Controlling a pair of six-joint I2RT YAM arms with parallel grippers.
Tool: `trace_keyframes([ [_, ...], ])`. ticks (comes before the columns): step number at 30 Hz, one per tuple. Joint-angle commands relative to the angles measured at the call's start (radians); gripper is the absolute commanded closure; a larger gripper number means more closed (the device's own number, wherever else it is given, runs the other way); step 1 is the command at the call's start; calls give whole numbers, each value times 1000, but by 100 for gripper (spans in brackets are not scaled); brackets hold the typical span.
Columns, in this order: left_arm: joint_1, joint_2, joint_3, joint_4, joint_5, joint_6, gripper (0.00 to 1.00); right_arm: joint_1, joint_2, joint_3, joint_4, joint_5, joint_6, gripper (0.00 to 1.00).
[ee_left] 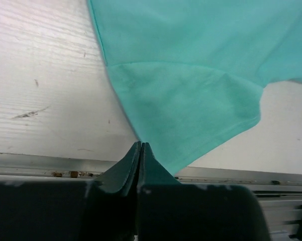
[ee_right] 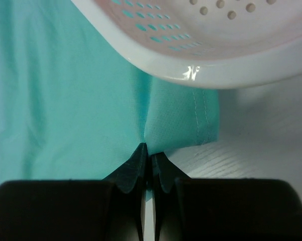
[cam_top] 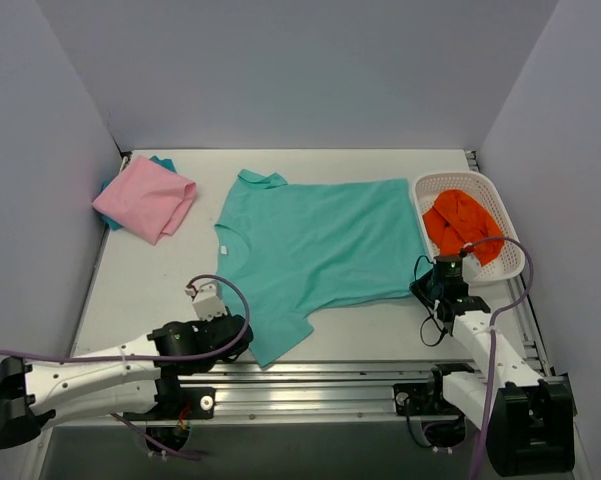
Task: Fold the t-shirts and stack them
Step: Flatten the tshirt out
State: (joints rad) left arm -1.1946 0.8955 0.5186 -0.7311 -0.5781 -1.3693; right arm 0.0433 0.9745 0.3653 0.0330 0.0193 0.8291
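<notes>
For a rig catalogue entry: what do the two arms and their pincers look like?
The left arm and right arm have white shells, black joints and black bases. A purple cable loops along each. The left pincer and right pincer are dark and taper to narrow tips.

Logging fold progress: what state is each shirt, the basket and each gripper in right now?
mint-teal t-shirt: spread flat, unfolded
pink t-shirt: folded, far left
orange garment: crumpled inside the basket
basket: upright
left gripper: shut and empty, just above the mint-teal t-shirt's near sleeve
right gripper: shut on its hem corner
</notes>
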Motion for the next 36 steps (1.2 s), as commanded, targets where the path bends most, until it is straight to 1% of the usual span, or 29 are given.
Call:
trace_keyframes([
  [1, 9, -120, 60, -218, -92, -43, 98, -10, -56, -17, -87, 31, 22, 100],
  [4, 12, -170, 67, -280, -101, -53, 98, -10, -69, -17, -107, 27, 22, 100],
  [8, 12, -162, 63, -246, -82, -34, 98, -10, -69, -23, -111, 18, 22, 100],
  [10, 12, -135, 52, -206, -65, 1, 98, -10, -72, -25, -110, 18, 21, 100],
  [11, 12, -91, 32, -120, -22, 39, 84, -10, -71, -25, -105, 16, 19, 100],
  [12, 12, -90, 32, -88, -10, 39, 84, -10, -69, -25, -105, 16, 19, 100],
  [13, 12, -58, 26, -62, 4, 47, 77, -10, -68, -25, -99, 16, 16, 100],
  [14, 12, -40, 12, -15, 18, 50, 59, -10, -66, -25, -99, 16, 16, 100],
  [15, 12, -5, 6, 2, 38, 52, 52, -10, -62, -25, -96, 11, 16, 100],
  [16, 10, 12, 3, 18, 46, 49, 47, -10, -60, -23, -94, 11, 15, 100],
  [18, 10, 39, -6, 56, 58, 47, 39, -10, -56, -25, -91, 10, 13, 100],
  [20, 9, 57, -15, 102, 72, 50, 38, -10, -56, -25, -90, 10, 10, 100],
  [25, 9, 62, -43, 150, 86, 58, 37, -10, -56, -28, -84, 7, 8, 100],
  [31, 10, 80, -60, 191, 98, 59, 44, -10, -46, -26, -76, 8, 8, 100],
  [36, 10, 117, -52, 222, 110, 62, 47, -10, -36, -25, -73, 7, 4, 100],
])
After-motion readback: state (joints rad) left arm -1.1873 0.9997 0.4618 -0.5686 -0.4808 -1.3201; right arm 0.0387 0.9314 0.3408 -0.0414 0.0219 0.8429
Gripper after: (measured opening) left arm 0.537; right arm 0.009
